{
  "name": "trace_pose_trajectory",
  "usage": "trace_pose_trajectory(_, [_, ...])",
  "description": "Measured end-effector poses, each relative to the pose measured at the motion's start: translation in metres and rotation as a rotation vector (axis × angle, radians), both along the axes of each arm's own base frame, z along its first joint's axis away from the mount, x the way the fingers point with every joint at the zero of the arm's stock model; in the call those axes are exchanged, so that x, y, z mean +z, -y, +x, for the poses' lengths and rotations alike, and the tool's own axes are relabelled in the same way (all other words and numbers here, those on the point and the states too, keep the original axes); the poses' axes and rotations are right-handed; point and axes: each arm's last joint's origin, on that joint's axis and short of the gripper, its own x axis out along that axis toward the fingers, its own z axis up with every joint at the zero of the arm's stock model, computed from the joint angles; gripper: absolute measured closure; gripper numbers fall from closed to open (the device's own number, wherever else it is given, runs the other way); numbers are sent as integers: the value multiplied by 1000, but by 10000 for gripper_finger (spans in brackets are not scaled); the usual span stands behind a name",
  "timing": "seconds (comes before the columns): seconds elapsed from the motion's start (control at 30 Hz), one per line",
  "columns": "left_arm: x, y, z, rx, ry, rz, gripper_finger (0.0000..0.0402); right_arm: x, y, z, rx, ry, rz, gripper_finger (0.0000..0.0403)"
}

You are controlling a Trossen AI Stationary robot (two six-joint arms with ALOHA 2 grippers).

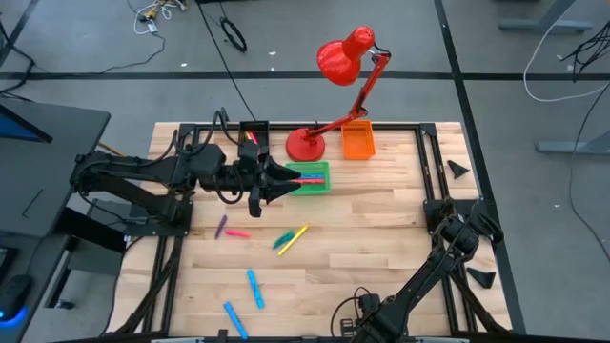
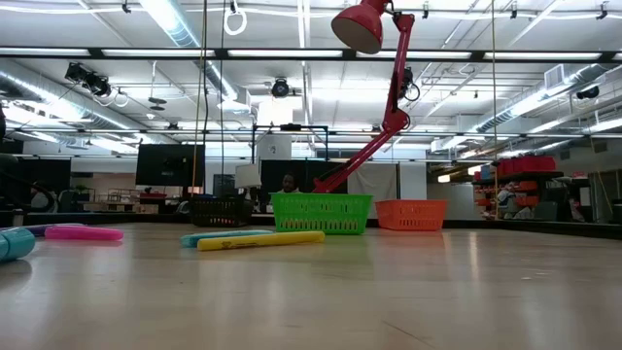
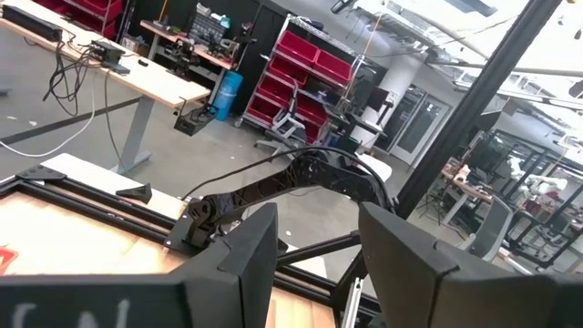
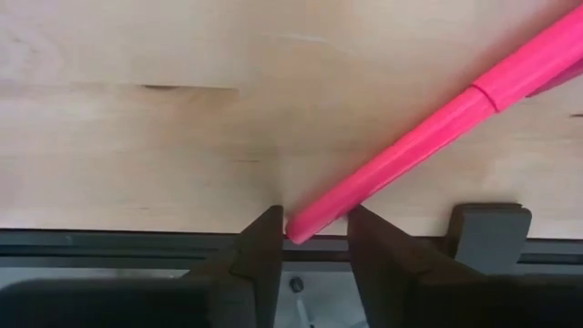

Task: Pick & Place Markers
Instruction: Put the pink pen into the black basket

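Loose markers lie flat on the wooden table: purple (image 1: 221, 226), pink (image 1: 238, 232), yellow (image 1: 297, 234) beside a green-blue one, and two blue (image 1: 254, 288) (image 1: 234, 319). The green bin (image 1: 324, 185) holds pink and blue markers (image 1: 310, 177). My left gripper (image 1: 289, 182) hovers at that bin's left rim, pointing level toward the table's right; its fingers (image 3: 246, 264) are open with nothing between them. My right gripper (image 4: 316, 237) is down at the table's near edge, hidden under its arm (image 1: 400, 295) in the high view, and is closing on a pink marker (image 4: 428, 137). My right gripper has the pink marker's rounded end (image 4: 305, 223) between its two fingers. The fingers come from above, at the table's near edge. The marker runs away from them at a slant over the wood.
A red desk lamp stands by its base (image 1: 305, 145) at the far edge, and its head (image 1: 343, 57) reaches beyond the table. An orange bin (image 1: 357, 143) and a black bin (image 1: 250, 133) sit at the far edge. A dark frame rail (image 4: 137, 241) runs along the near edge.
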Motion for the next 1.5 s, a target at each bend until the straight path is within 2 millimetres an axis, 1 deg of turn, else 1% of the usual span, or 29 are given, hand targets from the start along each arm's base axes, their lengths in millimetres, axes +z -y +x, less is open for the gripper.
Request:
trace_pose_trajectory(0.17, [0,0,0,0,0,0,239,0,0,0,-1,0,1,319])
trace_pose_trajectory(0.3, [0,0,0,0,0,0,239,-1,-1,1,0,5,7,334])
trace_pose_trajectory(0.67, [0,0,0,0,2,-3,239,-1,-1,1,11,4,13,360])
trace_pose_trajectory(0.97, [0,0,0,0,2,-2,239,2,-1,0,20,13,15,363])
trace_pose_trajectory(1.03, [0,0,0,0,2,-2,239,5,1,-1,25,22,6,364])
trace_pose_trajectory(1.13, [0,0,0,0,2,-2,239,11,8,-5,34,10,-63,364])
trace_pose_trajectory(1.3, [0,0,0,0,2,0,239,33,18,-10,51,29,-111,364])
trace_pose_trajectory(1.5, [0,0,0,3,3,40,239,57,39,-12,103,36,-199,364])
